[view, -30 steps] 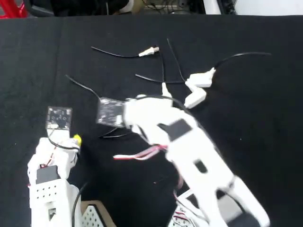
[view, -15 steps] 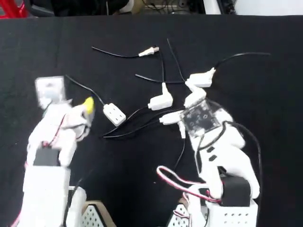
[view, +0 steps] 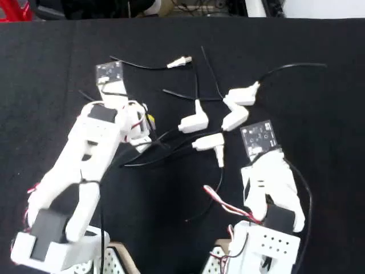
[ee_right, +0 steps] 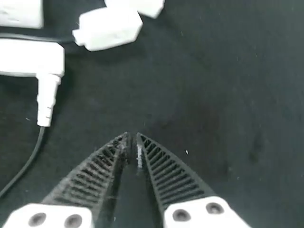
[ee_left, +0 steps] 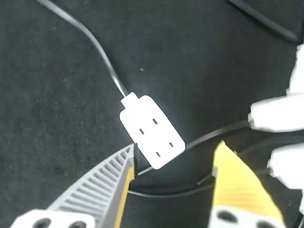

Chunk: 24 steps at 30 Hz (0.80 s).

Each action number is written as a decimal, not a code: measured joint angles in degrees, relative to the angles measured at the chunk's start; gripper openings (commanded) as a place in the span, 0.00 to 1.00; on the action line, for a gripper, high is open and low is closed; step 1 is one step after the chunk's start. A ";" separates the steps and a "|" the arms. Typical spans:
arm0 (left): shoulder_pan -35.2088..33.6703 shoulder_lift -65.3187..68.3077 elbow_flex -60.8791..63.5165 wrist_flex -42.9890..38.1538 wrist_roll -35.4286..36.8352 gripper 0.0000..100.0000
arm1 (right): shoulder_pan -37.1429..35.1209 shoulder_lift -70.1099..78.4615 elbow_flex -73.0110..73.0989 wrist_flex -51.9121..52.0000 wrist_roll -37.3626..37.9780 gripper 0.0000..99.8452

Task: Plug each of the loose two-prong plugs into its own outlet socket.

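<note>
High view: the left arm [view: 91,148] is stretching out over the black surface [view: 319,171]. White plugs are lying loose in the middle, one plug [view: 194,121] just beside a second [view: 207,141].

Left wrist view: the left pincer [ee_left: 175,147] is gaping wide and gripping nothing. It is hanging over the white socket [ee_left: 151,132], a finger on either side of the socket's end, and the cord [ee_left: 90,42] is trailing away.

Right wrist view: the right pincer [ee_right: 132,137] is pinched almost closed and empty. It is hanging over bare surface, apart from the plugs.
</note>
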 measured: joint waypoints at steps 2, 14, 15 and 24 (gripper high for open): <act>-0.26 1.14 -1.23 1.32 3.52 0.29 | 0.00 0.00 1.76 -0.44 0.97 0.02; -0.79 2.02 -0.09 -1.67 16.88 0.29 | 0.26 0.00 5.01 -2.73 2.20 0.02; -1.49 2.11 1.49 -3.43 17.32 0.29 | 0.26 0.00 5.01 -2.73 2.20 0.02; -3.87 8.44 6.68 -15.30 18.81 0.28 | 0.26 0.00 5.01 -2.73 2.20 0.02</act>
